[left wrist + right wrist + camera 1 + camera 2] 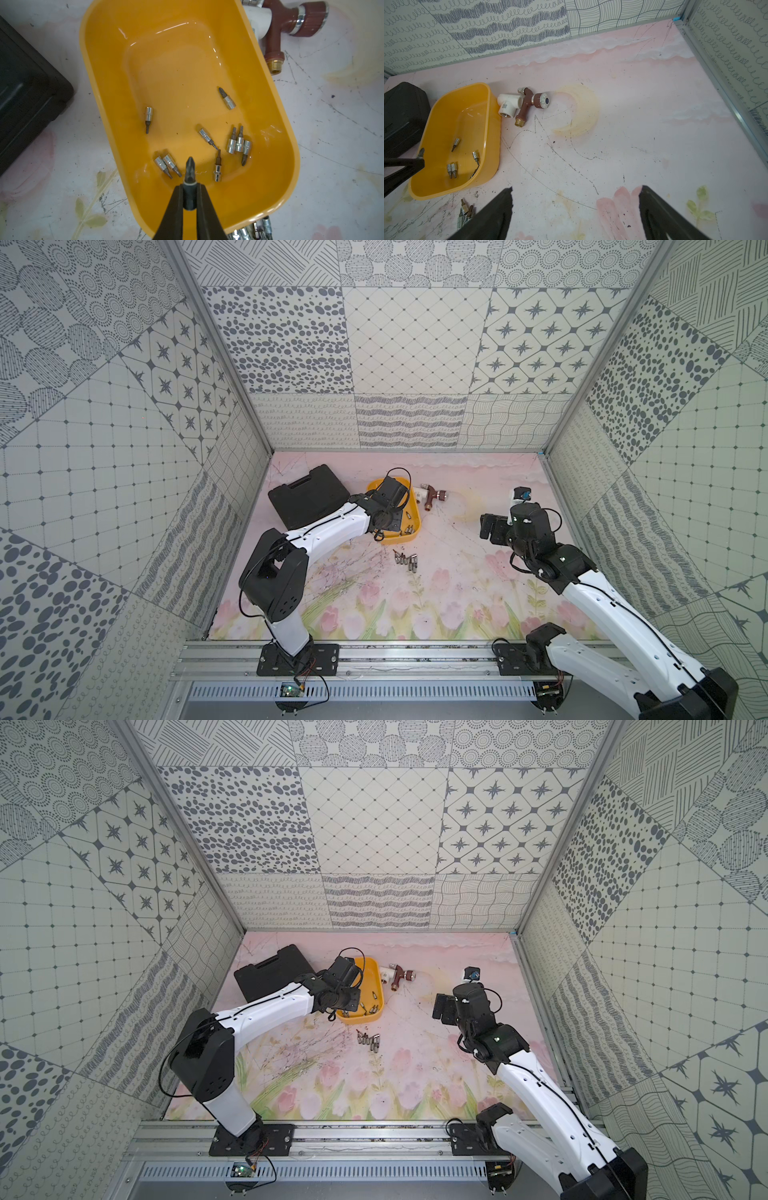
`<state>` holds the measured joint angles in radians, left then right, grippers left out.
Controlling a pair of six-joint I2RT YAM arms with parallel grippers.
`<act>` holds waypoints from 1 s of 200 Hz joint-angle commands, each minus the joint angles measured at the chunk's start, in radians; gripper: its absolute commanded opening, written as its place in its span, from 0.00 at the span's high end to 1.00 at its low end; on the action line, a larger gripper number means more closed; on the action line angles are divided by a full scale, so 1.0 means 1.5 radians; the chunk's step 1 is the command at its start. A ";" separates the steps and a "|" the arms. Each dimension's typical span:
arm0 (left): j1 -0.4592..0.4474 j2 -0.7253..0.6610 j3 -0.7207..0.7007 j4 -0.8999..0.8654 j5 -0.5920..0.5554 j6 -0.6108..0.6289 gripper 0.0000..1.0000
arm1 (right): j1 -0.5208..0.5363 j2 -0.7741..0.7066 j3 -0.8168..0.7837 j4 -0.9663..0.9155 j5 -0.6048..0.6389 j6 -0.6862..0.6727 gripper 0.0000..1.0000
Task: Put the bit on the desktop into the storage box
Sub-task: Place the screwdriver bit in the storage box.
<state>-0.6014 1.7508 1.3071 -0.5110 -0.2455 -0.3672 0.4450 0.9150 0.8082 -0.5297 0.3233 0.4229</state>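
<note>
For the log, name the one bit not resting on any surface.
The dark Phillips-tip bit pinched in the left gripper over the storage box; the other bits lie loose in the box or on the desktop.

Left arm masks much of storage box in both top views; loose bits on desktop too small to count. Wrist cams crop black tool case & right gripper fingers at frame edge.
</note>
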 commanded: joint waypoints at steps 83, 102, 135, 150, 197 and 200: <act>0.016 0.117 0.060 -0.021 0.042 0.021 1.00 | -0.005 -0.020 -0.016 0.021 0.002 -0.003 0.03; 0.016 0.126 0.064 -0.026 0.040 0.023 1.00 | -0.006 -0.020 -0.017 0.022 0.001 -0.003 0.03; 0.016 0.136 0.066 -0.028 0.040 0.024 1.00 | -0.006 -0.020 -0.019 0.022 0.000 -0.003 0.03; 0.016 0.137 0.067 -0.029 0.039 0.024 0.99 | -0.007 -0.020 -0.019 0.022 0.000 -0.003 0.03; 0.016 0.130 0.065 -0.033 0.036 0.023 0.91 | -0.006 -0.019 -0.020 0.022 -0.002 -0.002 0.03; 0.016 0.130 0.065 -0.034 0.036 0.023 0.91 | -0.006 -0.019 -0.020 0.022 -0.002 -0.002 0.03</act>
<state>-0.5854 1.9499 1.3937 -0.5251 -0.1936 -0.3496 0.4408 0.9020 0.7887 -0.5266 0.3229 0.4194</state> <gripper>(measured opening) 0.143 0.967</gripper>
